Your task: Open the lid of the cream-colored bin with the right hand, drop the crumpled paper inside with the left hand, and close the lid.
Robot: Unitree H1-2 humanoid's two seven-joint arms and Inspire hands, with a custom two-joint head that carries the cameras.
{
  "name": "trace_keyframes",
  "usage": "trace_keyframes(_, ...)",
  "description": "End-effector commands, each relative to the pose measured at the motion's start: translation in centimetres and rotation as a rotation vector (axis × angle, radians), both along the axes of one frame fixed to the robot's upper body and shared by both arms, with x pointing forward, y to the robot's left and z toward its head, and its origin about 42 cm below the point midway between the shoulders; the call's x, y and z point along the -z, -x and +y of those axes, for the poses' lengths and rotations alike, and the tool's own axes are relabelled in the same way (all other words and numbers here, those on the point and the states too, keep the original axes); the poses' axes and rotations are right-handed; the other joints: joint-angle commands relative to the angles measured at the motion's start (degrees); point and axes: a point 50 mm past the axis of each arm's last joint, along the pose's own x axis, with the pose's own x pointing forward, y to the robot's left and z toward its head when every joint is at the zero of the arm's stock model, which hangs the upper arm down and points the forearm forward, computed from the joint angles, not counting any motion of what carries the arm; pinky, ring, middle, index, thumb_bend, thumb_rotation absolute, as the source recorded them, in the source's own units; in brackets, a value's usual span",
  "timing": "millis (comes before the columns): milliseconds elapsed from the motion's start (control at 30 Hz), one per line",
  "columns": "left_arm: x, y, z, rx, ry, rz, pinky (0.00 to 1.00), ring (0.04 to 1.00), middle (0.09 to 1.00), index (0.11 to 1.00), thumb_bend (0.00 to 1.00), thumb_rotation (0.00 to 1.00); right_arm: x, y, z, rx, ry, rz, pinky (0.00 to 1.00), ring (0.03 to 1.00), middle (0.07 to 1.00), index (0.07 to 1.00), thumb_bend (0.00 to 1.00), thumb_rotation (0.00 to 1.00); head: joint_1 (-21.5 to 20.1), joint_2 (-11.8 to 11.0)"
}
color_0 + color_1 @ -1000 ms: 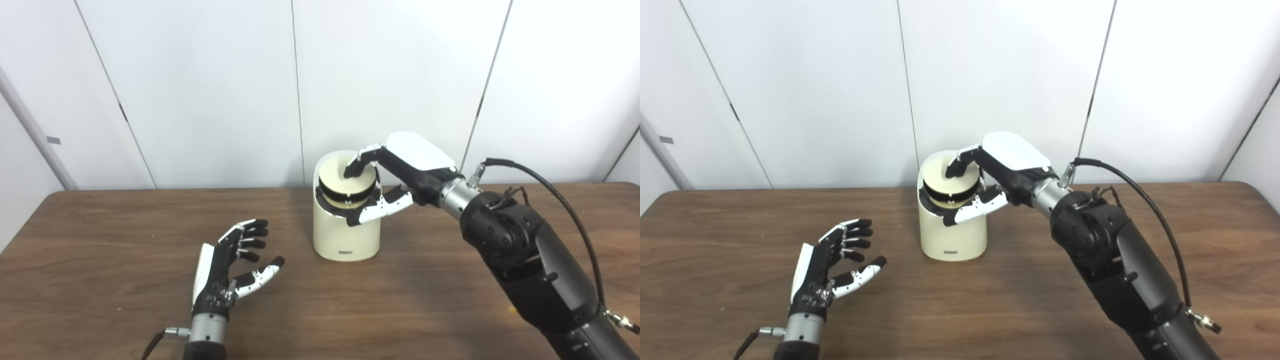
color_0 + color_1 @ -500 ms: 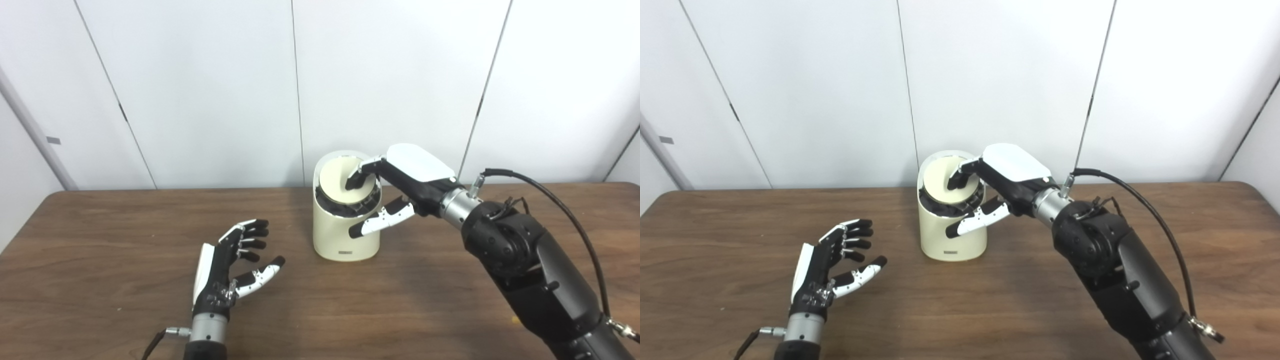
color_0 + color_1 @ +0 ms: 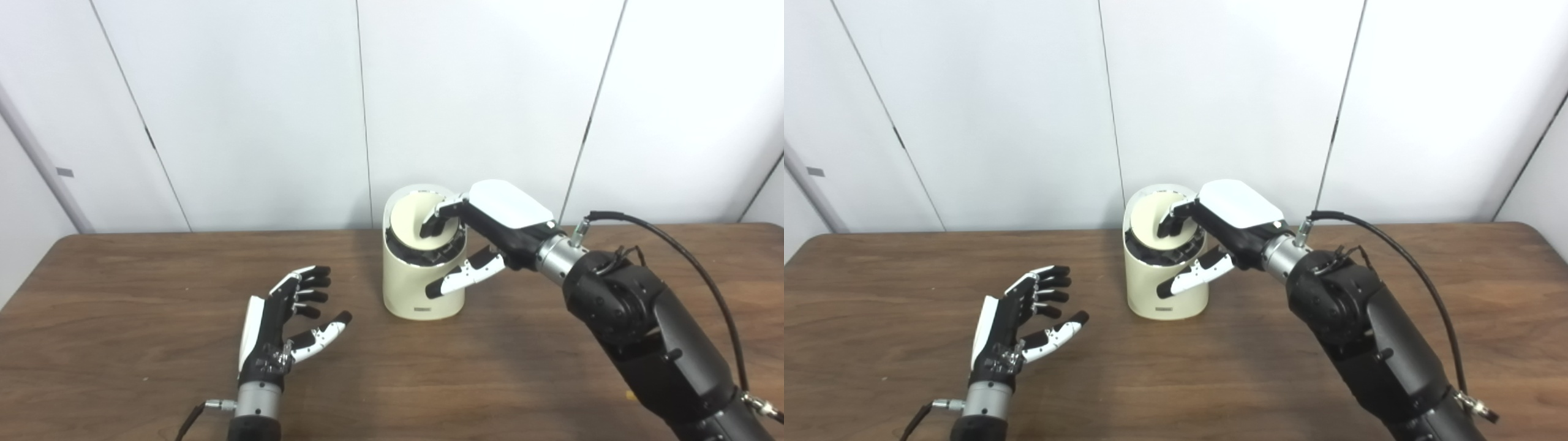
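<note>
Lid-closing step: right hand (image 3: 490, 226) fingertips (image 3: 429, 228) press the lid (image 3: 411, 223) into the cream-colored bin (image 3: 416, 288), grasping nothing; left hand (image 3: 282, 324) empty, fingers spread; paper unseen; next, release and withdraw.

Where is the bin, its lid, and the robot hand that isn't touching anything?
bin (image 3: 409, 288), left eye view, front wall of the cream body.
lid (image 3: 405, 222), left eye view, bare top surface.
left robot hand (image 3: 278, 327), left eye view, palm.

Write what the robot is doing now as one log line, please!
right robot hand: fingertips on bin lid, lid down | left robot hand: open, empty, over table | paper: not visible
</note>
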Motion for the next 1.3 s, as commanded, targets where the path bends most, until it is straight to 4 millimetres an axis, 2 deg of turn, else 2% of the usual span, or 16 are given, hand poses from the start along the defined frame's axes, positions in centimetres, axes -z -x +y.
trace_keyframes(0, -2.0, -0.4, -0.3, 0.003, -0.007, -0.077, 0.56, 0.663, 0.718, 0.735, 0.62, 0.0, -0.6, 0.4, 0.3, -0.055, 0.058, -0.052, 0.85, 0.831, 0.649, 0.643, 0.76, 0.58, 0.04, 0.17)
trace_keyframes(133, -2.0, -0.3, -0.3, 0.003, -0.009, -0.077, 0.56, 0.658, 0.716, 0.735, 0.62, 0.0, 0.0, 0.5, 0.5, -0.08, 0.123, -0.074, 0.89, 0.839, 0.658, 0.645, 0.76, 0.59, 0.09, 0.46)
trace_keyframes(233, -2.0, -0.3, -0.4, 0.001, -0.005, -0.073, 0.56, 0.661, 0.717, 0.735, 0.62, 0.0, 0.5, 0.6, 0.7, -0.092, 0.157, -0.096, 0.88, 0.831, 0.652, 0.64, 0.78, 0.58, 0.24, 0.75)
trace_keyframes(400, -2.1, -0.2, -0.3, 0.001, -0.006, -0.067, 0.57, 0.658, 0.715, 0.736, 0.63, 0.0, 1.1, 0.6, 0.8, -0.097, 0.165, -0.086, 0.88, 0.719, 0.641, 0.634, 0.79, 0.58, 0.24, 0.9)
trace_keyframes(667, -2.2, -0.2, -0.2, 0.002, -0.008, -0.066, 0.57, 0.661, 0.715, 0.735, 0.63, 0.0, 1.3, 0.5, 0.7, -0.09, 0.162, -0.079, 0.87, 0.743, 0.644, 0.636, 0.79, 0.58, 0.18, 1.08)
trace_keyframes(833, -2.2, -0.4, -0.2, 0.008, -0.003, -0.068, 0.57, 0.661, 0.716, 0.734, 0.63, 0.0, -0.5, 0.3, 0.1, -0.055, 0.111, -0.1, 0.89, 0.839, 0.677, 0.665, 0.76, 0.6, -0.06, 0.9)
trace_keyframes(967, -2.3, -0.5, -0.2, 0.009, -0.012, -0.071, 0.56, 0.66, 0.715, 0.733, 0.63, 0.0, -2.6, 0.0, -0.8, -0.015, 0.005, -0.11, 0.89, 0.877, 0.766, 0.747, 0.73, 0.58, -0.04, 0.76)
trace_keyframes(1100, -2.3, -0.6, -0.2, 0.01, -0.019, -0.074, 0.57, 0.666, 0.714, 0.732, 0.62, 0.0, -4.3, -0.4, -2.1, 0.031, -0.116, -0.12, 0.76, 0.842, 0.825, 0.801, 0.73, 0.57, -0.04, 0.65)
trace_keyframes(1267, -2.4, -0.5, -0.2, 0.013, -0.015, -0.077, 0.56, 0.658, 0.709, 0.733, 0.63, 0.0, -5.1, -0.8, -3.6, 0.07, -0.22, -0.12, 0.66, 0.826, 0.853, 0.843, 0.79, 0.56, -0.04, 0.68)
